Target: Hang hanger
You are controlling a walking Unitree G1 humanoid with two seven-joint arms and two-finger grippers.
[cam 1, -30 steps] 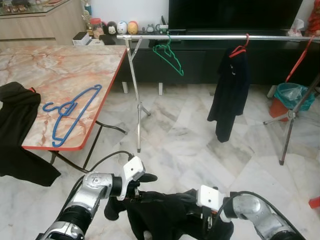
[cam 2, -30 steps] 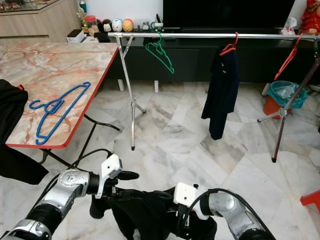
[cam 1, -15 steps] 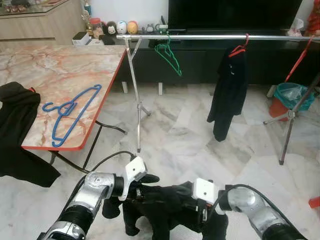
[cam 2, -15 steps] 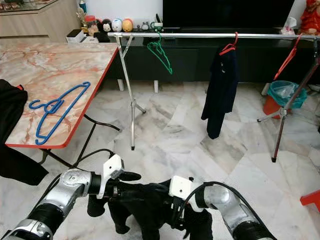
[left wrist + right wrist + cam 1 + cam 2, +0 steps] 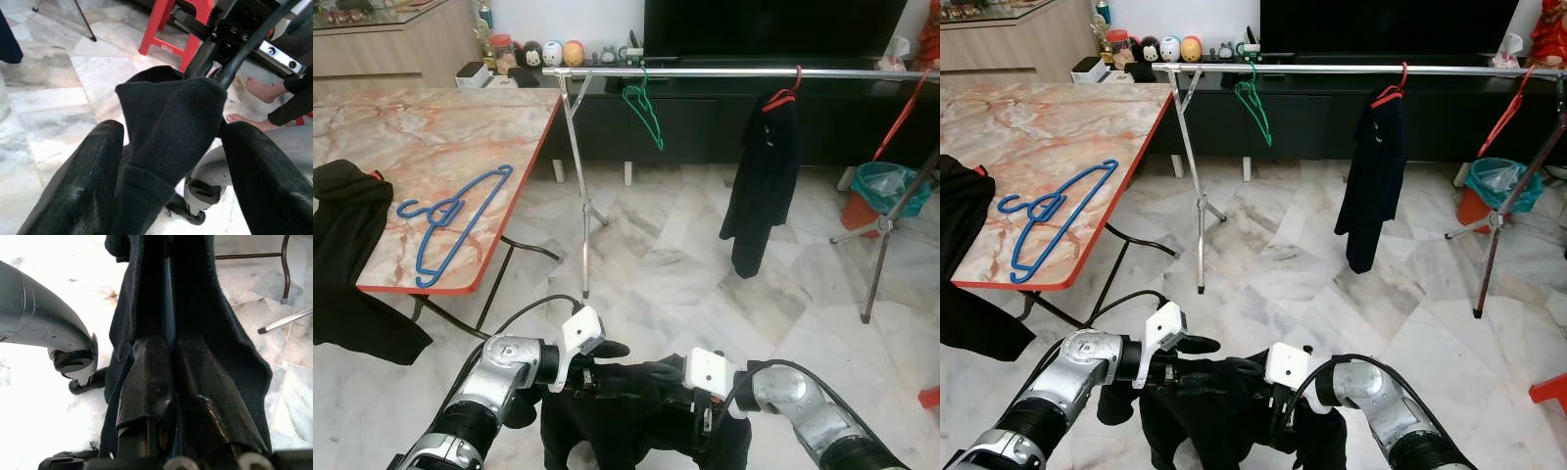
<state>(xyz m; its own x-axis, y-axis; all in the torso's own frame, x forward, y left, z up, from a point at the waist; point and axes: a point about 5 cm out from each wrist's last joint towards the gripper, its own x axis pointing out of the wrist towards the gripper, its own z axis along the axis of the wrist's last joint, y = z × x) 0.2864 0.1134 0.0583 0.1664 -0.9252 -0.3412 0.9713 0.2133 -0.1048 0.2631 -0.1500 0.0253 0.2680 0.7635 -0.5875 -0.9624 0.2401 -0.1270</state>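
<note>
Over marble floor (image 5: 656, 264), my left gripper (image 5: 166, 161) is open and my right gripper (image 5: 168, 382) pinches the limp black garment (image 5: 626, 401); I'd hold its stiffer hanger inside.

A home living room, by the look of it: pale marble floor (image 5: 685, 274), a big dark television (image 5: 773, 27) on a low black cabinet well ahead of the grippers, a metal clothes rail (image 5: 734, 72) before it, and a marble-topped table (image 5: 431, 157) off to the left gripper's side.
</note>
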